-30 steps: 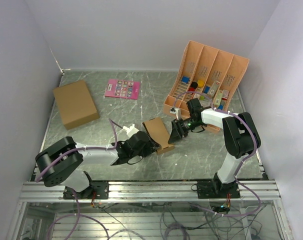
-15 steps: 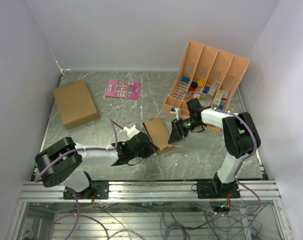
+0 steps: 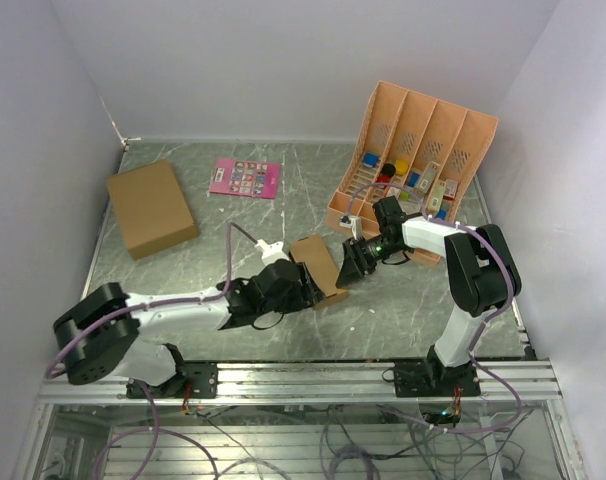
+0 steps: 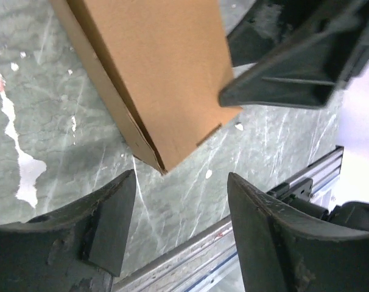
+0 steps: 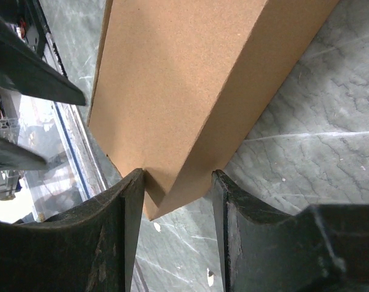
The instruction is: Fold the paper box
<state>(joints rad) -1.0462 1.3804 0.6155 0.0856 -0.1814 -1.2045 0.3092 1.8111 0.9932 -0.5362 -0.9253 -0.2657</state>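
Near the middle of a grey-green marbled table (image 3: 233,220), toward its near edge, two robot arms are working on a plain brown thin-cardboard paper box (image 3: 318,265).
The box is lying as a flattish oblong sleeve with sharp creases, and its end flaps are not visibly closed. The right gripper (image 5: 177,173) is clenching one end corner. The left gripper (image 4: 181,176) is moving and opening, jaws spread just short of the opposite corner. The step appears to be bracing the sleeve; next, the left fingers likely need to move to the box's far end.
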